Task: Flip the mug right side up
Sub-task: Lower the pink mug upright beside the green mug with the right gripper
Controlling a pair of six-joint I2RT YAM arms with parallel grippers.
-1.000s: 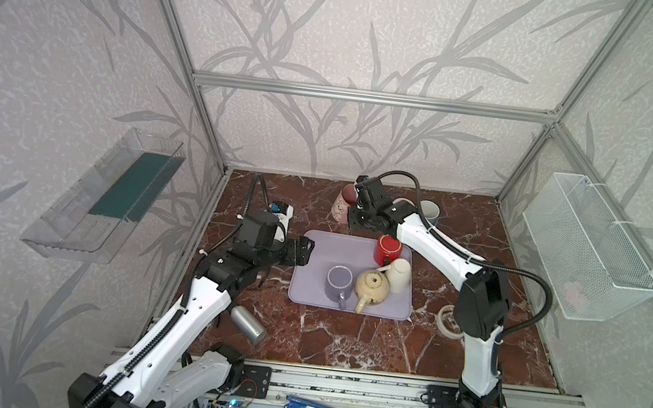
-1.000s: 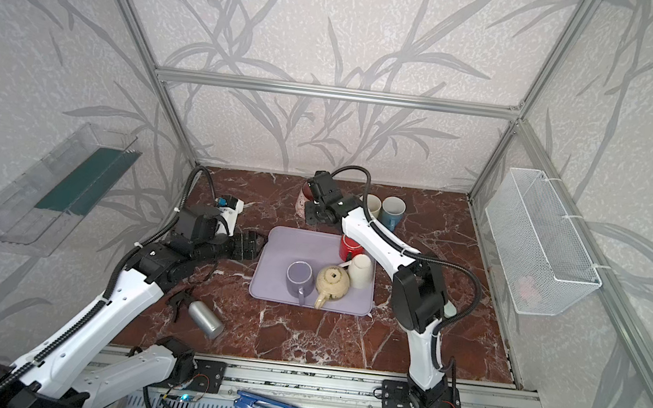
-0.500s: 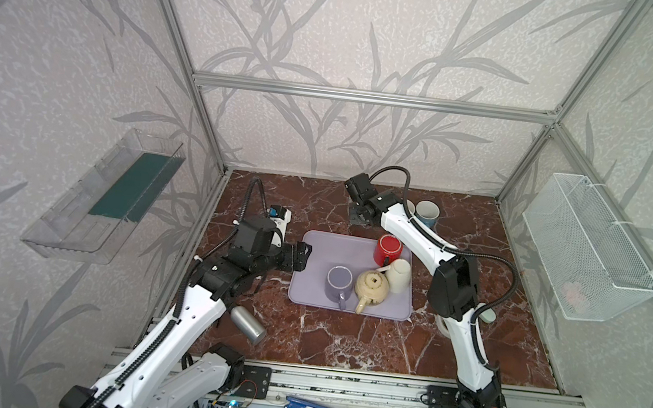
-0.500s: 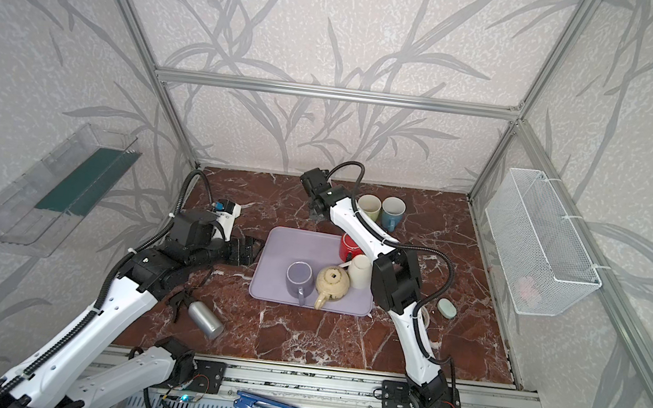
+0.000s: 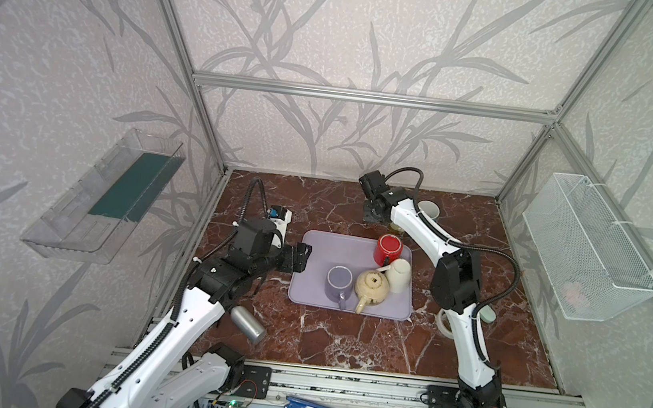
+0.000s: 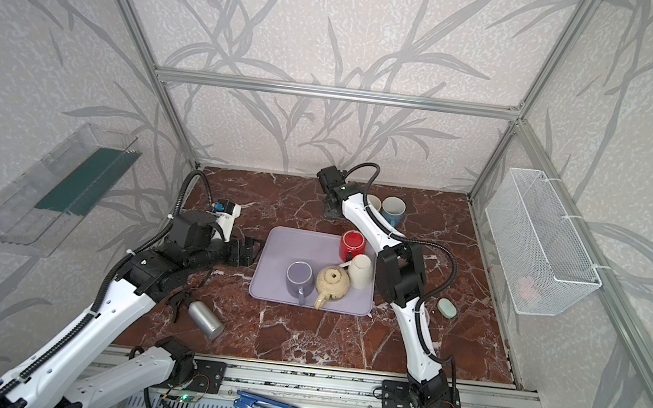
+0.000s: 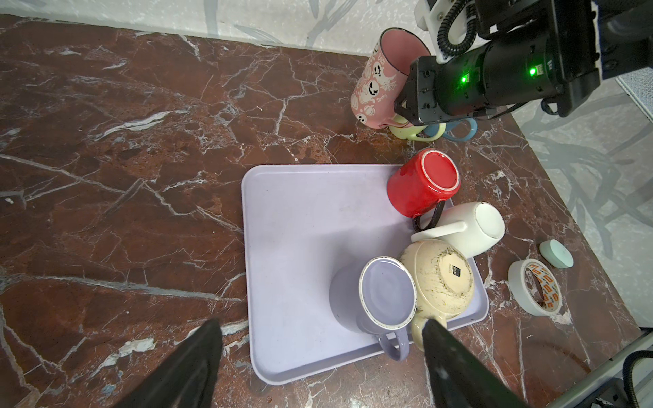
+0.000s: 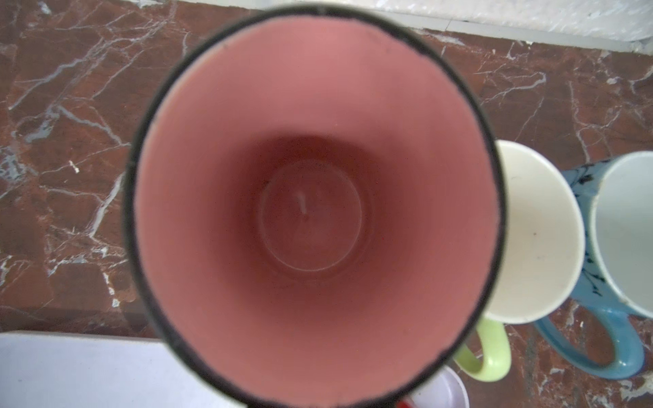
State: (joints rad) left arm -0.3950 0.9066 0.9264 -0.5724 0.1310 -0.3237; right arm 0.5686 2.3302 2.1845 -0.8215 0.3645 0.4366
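Pink mug (image 7: 380,81), mouth up, pinched by the right gripper (image 5: 371,215), upper centre in both top views; ghost prints (image 7: 372,86) show only from the left wrist. Left gripper (image 7: 321,326) spread.

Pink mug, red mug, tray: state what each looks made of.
The pink mug: likely glazed ceramic, satin outside with printed ghost faces, dark rim with small nicks.
The red mug: glossy glazed ceramic, bright highlights, pale foot ring.
The tray: probably plastic, matte lilac, moulded rounded rim.
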